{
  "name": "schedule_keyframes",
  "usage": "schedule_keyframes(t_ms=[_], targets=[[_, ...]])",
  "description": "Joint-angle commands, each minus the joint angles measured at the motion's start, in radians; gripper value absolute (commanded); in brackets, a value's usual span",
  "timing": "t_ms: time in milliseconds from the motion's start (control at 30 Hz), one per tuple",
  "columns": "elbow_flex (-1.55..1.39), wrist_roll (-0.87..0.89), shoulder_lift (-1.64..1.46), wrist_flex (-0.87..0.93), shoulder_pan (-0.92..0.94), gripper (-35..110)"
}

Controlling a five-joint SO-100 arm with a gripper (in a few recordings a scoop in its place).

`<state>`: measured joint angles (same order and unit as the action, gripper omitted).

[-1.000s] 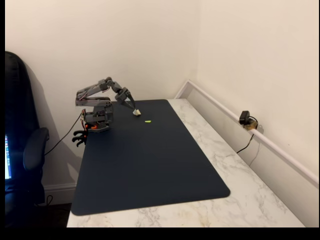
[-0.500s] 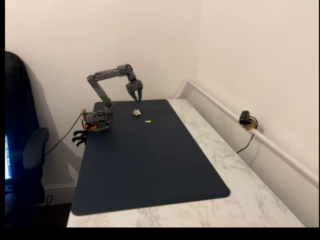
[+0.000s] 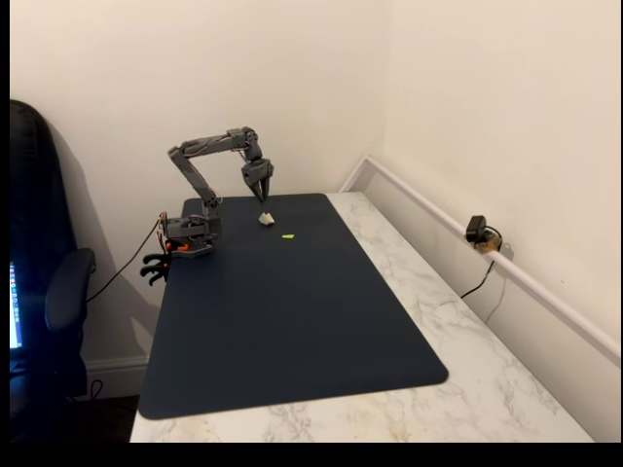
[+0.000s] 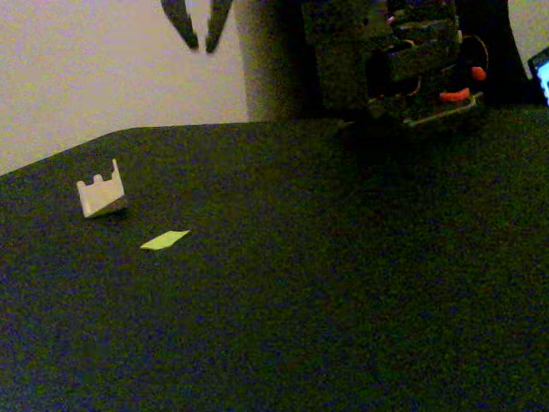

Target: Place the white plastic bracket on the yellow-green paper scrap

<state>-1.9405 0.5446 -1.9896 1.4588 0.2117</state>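
The white plastic bracket (image 3: 266, 219) (image 4: 101, 196) rests on the dark mat, near its far edge. The yellow-green paper scrap (image 3: 288, 235) (image 4: 165, 240) lies flat a short way from it, and the two do not touch. My gripper (image 3: 262, 197) (image 4: 201, 43) hangs in the air above the bracket, pointing down. Its fingers stand slightly apart and hold nothing.
The dark blue mat (image 3: 292, 321) covers most of the marble table (image 3: 458, 331). The arm's base (image 3: 190, 236) (image 4: 412, 60) is clamped at the mat's back left corner in a fixed view. A small camera (image 3: 477, 232) sits by the right wall rail. A chair (image 3: 44, 292) stands left of the table.
A second ago the gripper was down at the bracket. It has since risen clear, and the bracket stays on the mat where it was.
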Motion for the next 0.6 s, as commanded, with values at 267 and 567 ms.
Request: schedule_keyframes(t_ms=[267, 567], targets=[[0.376, 0.02, 0.321, 0.107, 0.126, 15], [0.348, -0.043, 0.353, 0.178, 0.325, 31]])
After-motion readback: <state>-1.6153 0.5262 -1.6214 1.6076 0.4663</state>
